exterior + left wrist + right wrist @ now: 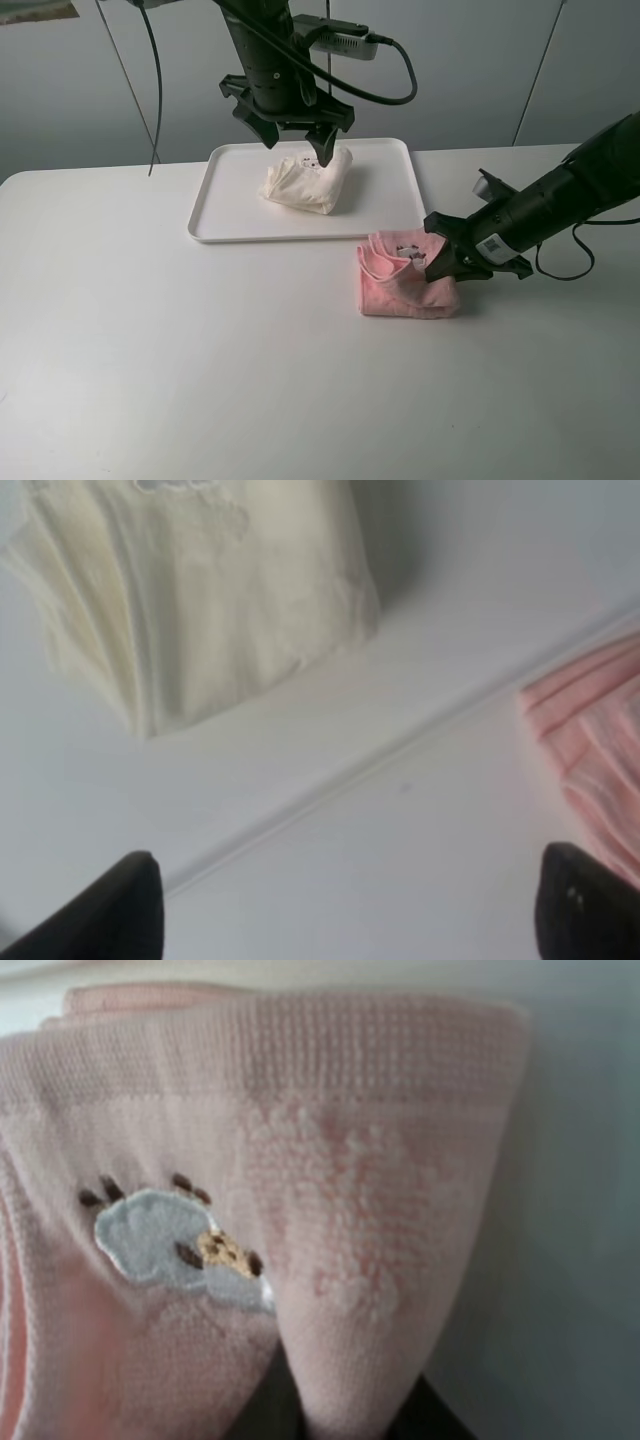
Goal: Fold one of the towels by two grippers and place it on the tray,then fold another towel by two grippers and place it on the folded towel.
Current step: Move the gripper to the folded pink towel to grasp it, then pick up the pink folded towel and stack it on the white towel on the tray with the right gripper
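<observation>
Slippage threatens: right gripper (447, 262) jaws pinch only a fold of the pink towel (405, 285) on the counter (150, 350) beside the tray (385, 205), so lifting could unfold it, left gripper (293, 125) jaws open above the cream towel (305, 185).

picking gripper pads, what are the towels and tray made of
Pink towel: looks like terry cloth, looped nubby pile with a flat woven band near the edge and a small stitched patch. Cream towel: seemingly the same soft cloth, matte, in thick folds. Tray: probably plastic, smooth white with a slight sheen and a low moulded rim.
</observation>
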